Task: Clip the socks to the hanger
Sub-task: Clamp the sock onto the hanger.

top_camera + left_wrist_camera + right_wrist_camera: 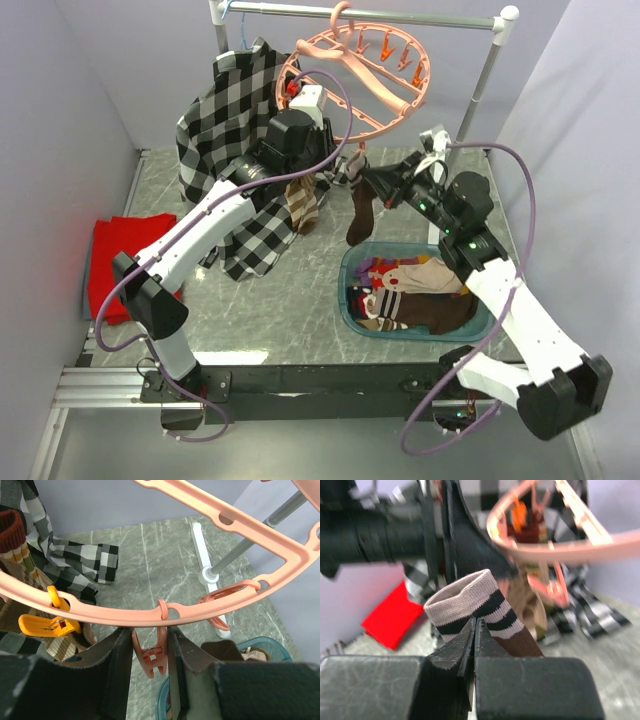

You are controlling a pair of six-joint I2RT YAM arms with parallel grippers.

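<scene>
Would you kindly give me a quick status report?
Left gripper shut on clip of the hanger. Right gripper shut on striped sock. No obstruction seen.

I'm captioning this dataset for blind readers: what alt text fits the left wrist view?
The left gripper clamps a salmon-pink plastic clip dangling from the round salmon-pink plastic hanger. Beyond are a black-and-white plaid shirt, an orange clip and the grey marbled table.

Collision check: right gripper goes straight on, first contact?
Probably the left gripper, clamping a pink clip, just past the striped sock that the right gripper is shut on. Depth unclear.
</scene>
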